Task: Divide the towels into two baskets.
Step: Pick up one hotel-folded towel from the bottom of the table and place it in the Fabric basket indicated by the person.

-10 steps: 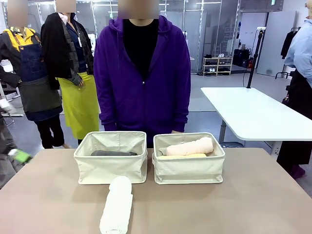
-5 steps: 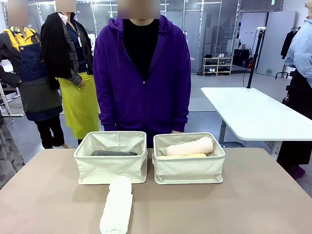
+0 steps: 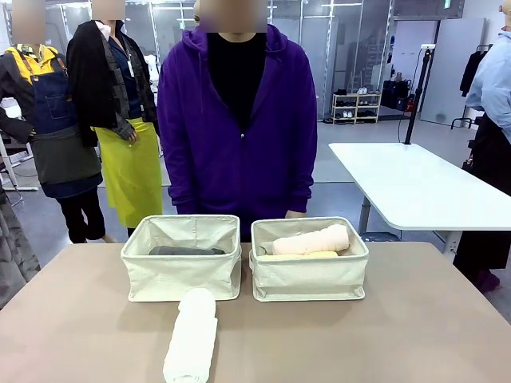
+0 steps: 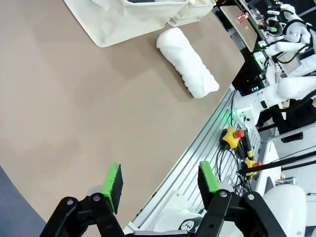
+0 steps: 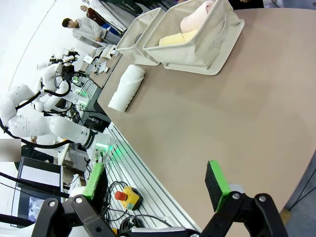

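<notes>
The left gripper (image 4: 160,180) hangs released and empty, jaws apart over the near edge of the tan table (image 4: 74,98); the right gripper (image 5: 155,183) gapes empty too. A rolled white terry towel (image 3: 192,335) lies just before the left cream canvas basket (image 3: 181,278), which holds a rolled dark grey towel (image 3: 185,250). The right cream canvas basket (image 3: 310,281) holds a rolled pale pink towel (image 3: 307,239) and a pale yellow towel (image 3: 299,256)

The rolled white terry towel (image 3: 192,335) looked nubbly; the rectangular cream canvas baskets (image 3: 181,279) matt, softly woven; the tan tabletop (image 3: 383,335) smooth.
</notes>
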`<state>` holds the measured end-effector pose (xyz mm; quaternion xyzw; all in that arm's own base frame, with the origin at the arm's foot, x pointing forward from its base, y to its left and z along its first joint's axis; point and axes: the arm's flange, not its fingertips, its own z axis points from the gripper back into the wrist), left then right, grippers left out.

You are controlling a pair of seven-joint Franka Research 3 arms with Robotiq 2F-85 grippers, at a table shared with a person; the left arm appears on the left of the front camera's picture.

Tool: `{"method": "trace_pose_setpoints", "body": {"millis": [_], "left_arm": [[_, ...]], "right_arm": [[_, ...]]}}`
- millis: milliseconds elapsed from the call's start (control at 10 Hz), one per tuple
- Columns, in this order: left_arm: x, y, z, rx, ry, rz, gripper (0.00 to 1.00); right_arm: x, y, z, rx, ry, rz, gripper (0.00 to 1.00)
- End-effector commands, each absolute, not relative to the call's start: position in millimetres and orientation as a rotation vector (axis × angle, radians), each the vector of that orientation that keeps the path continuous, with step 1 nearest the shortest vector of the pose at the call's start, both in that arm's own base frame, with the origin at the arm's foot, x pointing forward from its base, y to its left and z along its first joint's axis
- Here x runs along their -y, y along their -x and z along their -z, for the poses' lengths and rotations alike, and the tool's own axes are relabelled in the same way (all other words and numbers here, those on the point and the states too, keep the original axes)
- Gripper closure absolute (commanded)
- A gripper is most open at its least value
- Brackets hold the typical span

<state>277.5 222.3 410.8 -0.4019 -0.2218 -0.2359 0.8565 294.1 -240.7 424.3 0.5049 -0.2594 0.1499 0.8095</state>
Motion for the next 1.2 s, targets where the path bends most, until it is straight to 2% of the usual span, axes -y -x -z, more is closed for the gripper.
{"method": "trace_pose_setpoints", "body": {"millis": [0, 1100], "left_arm": [[-221.3, -275.6, -415.2, 0.475, 0.839, 0.499, 0.22], [-221.3, -275.6, -415.2, 0.475, 0.839, 0.499, 0.22]], "right_arm": [[238.3, -292.1, -428.2, 0.560, -1.091, -0.306, 0.00], [238.3, -292.1, -428.2, 0.560, -1.091, -0.306, 0.00]]}}
